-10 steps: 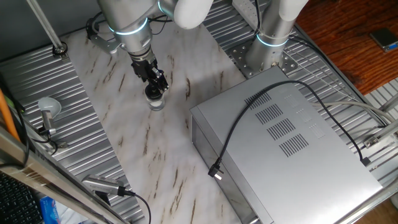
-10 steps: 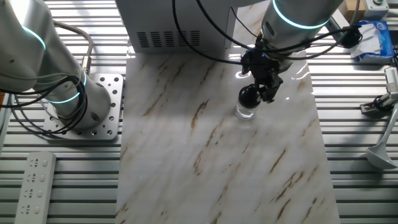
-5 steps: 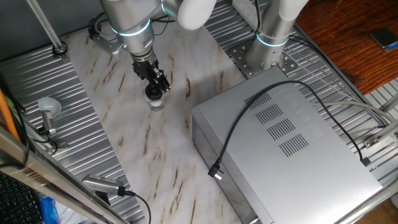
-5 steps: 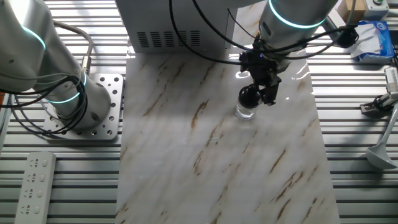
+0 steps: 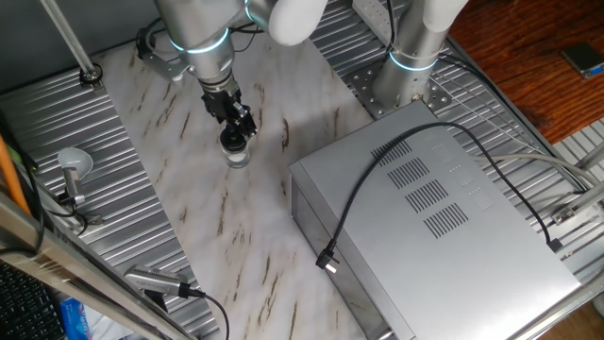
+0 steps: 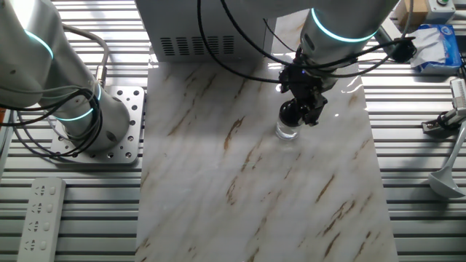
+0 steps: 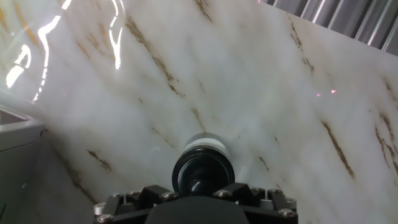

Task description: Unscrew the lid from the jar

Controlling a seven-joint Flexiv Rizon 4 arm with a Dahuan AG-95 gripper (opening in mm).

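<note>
Lid (image 7: 203,171) sits directly beneath the gripper (image 6: 302,110), jar (image 6: 287,131) axis upright along the fingers; jaws appear clamped on it

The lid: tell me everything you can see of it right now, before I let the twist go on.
The lid is a small round black cap with a glossy domed centre, about as wide as the clear jar it sits on. It looks level on the upright jar, which stands on the marble-patterned tabletop. The gripper is down over it, jaws at its sides; actual contact cannot be made out. No gap shows between lid and jar.
</note>
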